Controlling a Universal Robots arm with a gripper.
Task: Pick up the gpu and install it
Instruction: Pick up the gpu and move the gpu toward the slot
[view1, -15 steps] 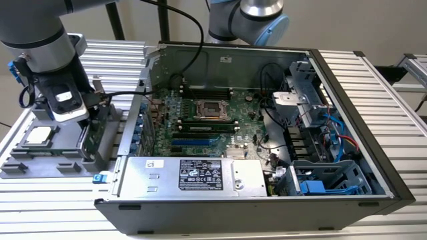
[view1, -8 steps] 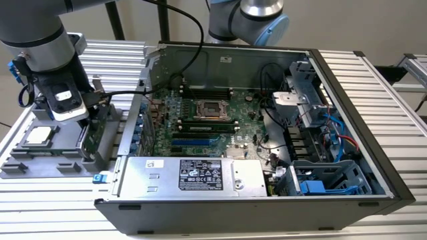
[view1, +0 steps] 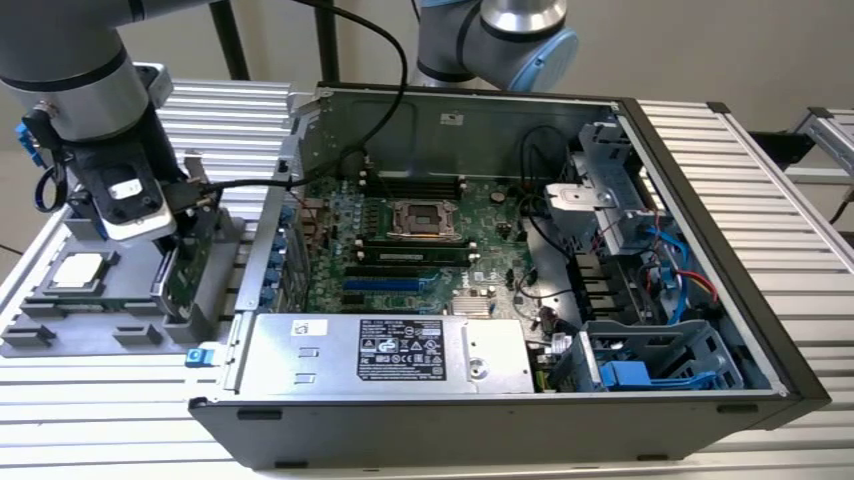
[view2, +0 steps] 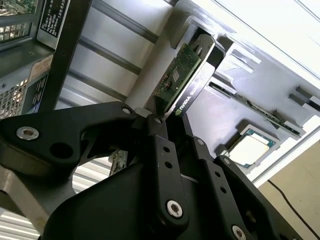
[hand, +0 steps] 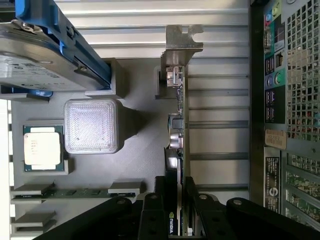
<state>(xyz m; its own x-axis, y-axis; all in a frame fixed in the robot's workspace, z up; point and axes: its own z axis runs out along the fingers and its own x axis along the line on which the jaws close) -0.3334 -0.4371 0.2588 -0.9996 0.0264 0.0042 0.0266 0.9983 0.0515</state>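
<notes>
The gpu (view1: 170, 278) stands on edge in a slot of the grey fixture tray (view1: 80, 335), at the exterior view's left beside the open computer case (view1: 694, 330). Both wrist views show its green board (view2: 181, 75) and silver end bracket (hand: 182, 44), with the card (hand: 176, 125) still seated in the tray. My gripper (view1: 184, 225) is over it, and its black fingers (view2: 162, 145) press both faces of the card's upper edge. The gripper (hand: 175, 192) is shut on the gpu.
The tray also holds a processor chip (hand: 43, 147), a silver hard drive with a blue frame (hand: 45, 55), a clear square block (hand: 92, 125) and narrow memory sticks (hand: 75, 191). The case's rear port wall (hand: 290, 100) is close by. Inside are the motherboard (view1: 400, 240) and power supply (view1: 387, 350).
</notes>
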